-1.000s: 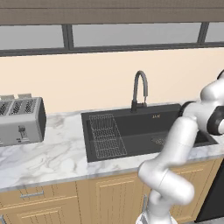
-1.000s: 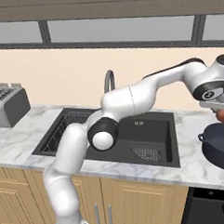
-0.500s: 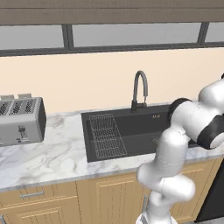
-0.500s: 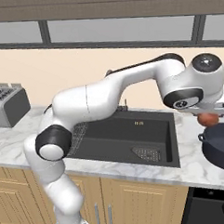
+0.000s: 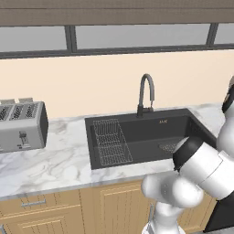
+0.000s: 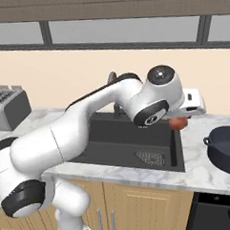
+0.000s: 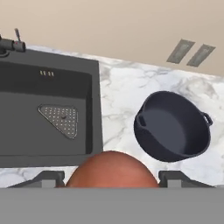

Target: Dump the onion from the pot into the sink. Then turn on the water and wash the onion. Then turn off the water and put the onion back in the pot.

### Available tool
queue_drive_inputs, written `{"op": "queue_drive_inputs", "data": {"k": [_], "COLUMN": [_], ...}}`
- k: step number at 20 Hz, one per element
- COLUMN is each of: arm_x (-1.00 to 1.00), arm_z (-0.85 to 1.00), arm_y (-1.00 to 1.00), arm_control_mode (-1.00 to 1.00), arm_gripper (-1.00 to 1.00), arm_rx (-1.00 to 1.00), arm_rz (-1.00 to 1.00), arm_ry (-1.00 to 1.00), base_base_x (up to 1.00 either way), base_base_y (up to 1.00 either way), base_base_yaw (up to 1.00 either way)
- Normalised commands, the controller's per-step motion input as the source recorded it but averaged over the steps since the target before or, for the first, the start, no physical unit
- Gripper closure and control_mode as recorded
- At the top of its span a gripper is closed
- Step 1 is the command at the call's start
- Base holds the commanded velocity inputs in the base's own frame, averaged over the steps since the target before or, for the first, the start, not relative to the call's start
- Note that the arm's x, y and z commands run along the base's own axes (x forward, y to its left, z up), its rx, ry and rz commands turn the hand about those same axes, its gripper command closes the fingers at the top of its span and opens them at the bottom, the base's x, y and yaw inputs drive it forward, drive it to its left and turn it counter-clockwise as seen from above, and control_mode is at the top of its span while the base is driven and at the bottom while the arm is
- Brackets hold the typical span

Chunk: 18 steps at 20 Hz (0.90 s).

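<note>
Claw (image 7: 111,180): clamped wide around the onion (image 7: 112,169), carried over the counter.
Pot (image 7: 173,124): empty, at two o'clock in the hand view.
Sink (image 7: 43,118): at ten o'clock.
Risk: early release, onion bouncing off the rim.

Even, bright, flat light is seen throughout — no single source can be told. Shadows are faint; the sink (image 5: 151,137) interior is rendered darkest. No glare or edge distortion is seen — outlines are slightly soft, textures coarse.
</note>
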Motion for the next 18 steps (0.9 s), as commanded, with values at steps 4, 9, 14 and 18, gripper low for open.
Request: {"op": "queue_drive_inputs", "data": {"k": [4,9,14,18], "arm_x": [0.72,0.71,0.07,0.0], "arm_z": [0.0,-0.08,-0.23,-0.28], "arm_y": [1.0,0.98,0.65,0.43], "arm_control_mode": [-1.0,-1.0,-1.0,-1.0], "arm_gripper": [1.0,1.0,1.0,1.0], "arm_rx": [0.0,0.07,0.33,0.49], "arm_rz": [-0.08,-0.23,-0.23,-0.04], "arm_ry": [0.0,0.0,0.03,0.0], "base_base_x": [0.0,0.0,0.0,0.0], "base_base_y": [0.0,0.0,0.0,0.0], "base_base_yaw": [0.0,0.0,0.0,0.0]}}
